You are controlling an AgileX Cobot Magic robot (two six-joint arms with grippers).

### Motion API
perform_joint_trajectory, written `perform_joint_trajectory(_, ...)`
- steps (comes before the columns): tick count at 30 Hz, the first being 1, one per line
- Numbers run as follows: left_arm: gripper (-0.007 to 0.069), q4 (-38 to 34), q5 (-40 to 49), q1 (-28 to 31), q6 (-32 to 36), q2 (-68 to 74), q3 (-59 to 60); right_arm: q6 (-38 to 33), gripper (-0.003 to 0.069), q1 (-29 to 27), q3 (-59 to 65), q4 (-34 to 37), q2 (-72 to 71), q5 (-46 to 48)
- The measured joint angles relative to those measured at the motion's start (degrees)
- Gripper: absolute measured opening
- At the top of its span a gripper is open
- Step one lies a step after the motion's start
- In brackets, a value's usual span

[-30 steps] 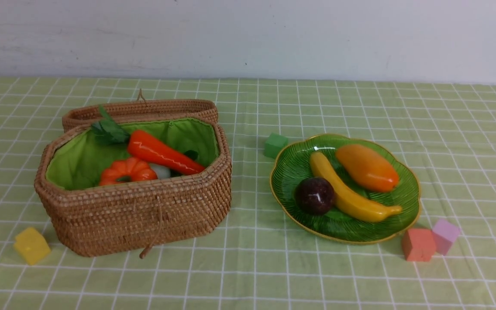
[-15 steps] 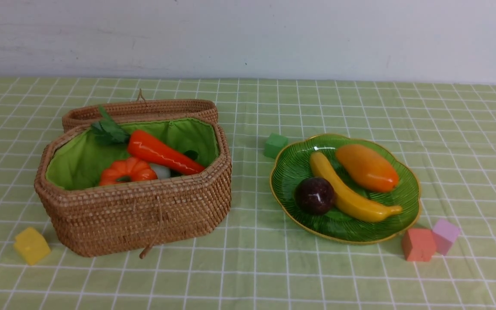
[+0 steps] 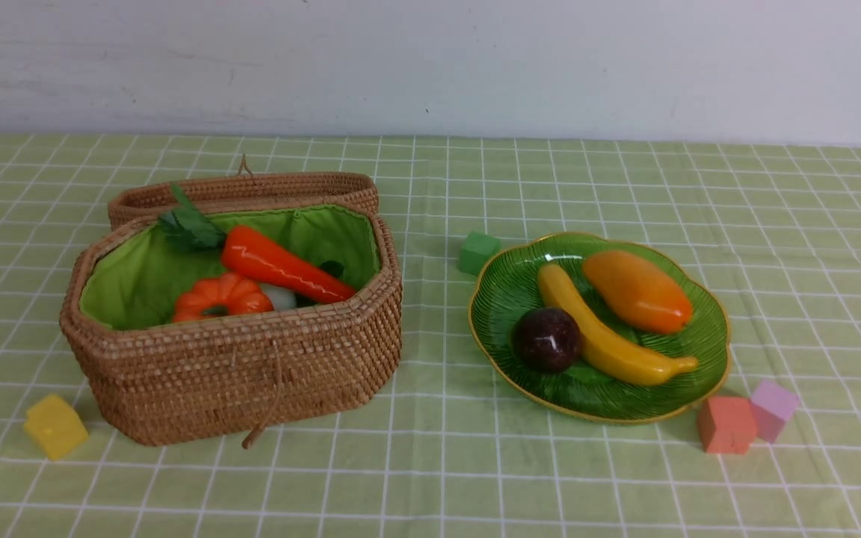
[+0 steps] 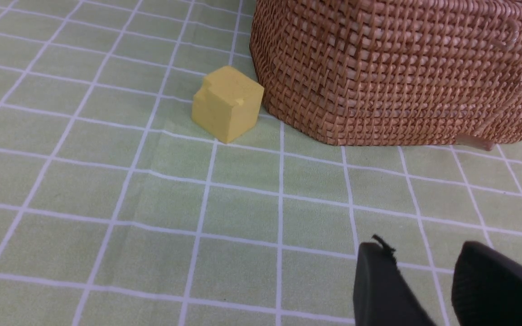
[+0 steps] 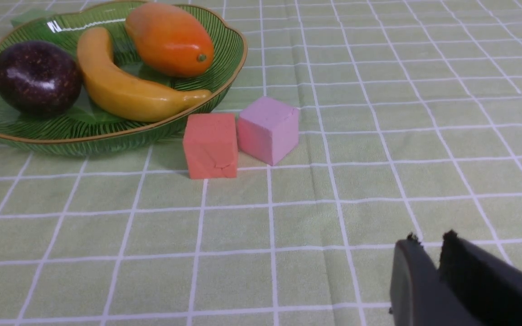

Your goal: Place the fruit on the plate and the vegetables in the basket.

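Left gripper (image 4: 417, 253) low right of its wrist view, jaws apart, holding nothing. Right gripper (image 5: 428, 246) empty, narrow gap showing. Fruit: banana (image 3: 610, 336), mango (image 3: 636, 290), purple fruit (image 3: 547, 339) on plate (image 3: 498, 299), centre-right. Carrot (image 3: 281, 265), pumpkin (image 3: 221, 296) in basket (image 3: 236, 373), left; radish barely visible, cucumber not seen. Risk: an arm sweep clips the yellow block (image 4: 227, 103) or orange block (image 5: 210, 145).

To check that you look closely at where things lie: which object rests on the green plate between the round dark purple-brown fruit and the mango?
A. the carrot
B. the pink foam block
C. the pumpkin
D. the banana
D: on the plate the banana lies diagonally, with the round dark fruit on one side of it and the mango on the other.
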Motion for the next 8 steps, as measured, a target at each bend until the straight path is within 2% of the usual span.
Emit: perform_joint_trajectory(8,0.0239,0.0,0.0,0.0,0.0,0.0,0.0,0.0,0.0111,0.0,0.0,0.0,0.0,0.0)
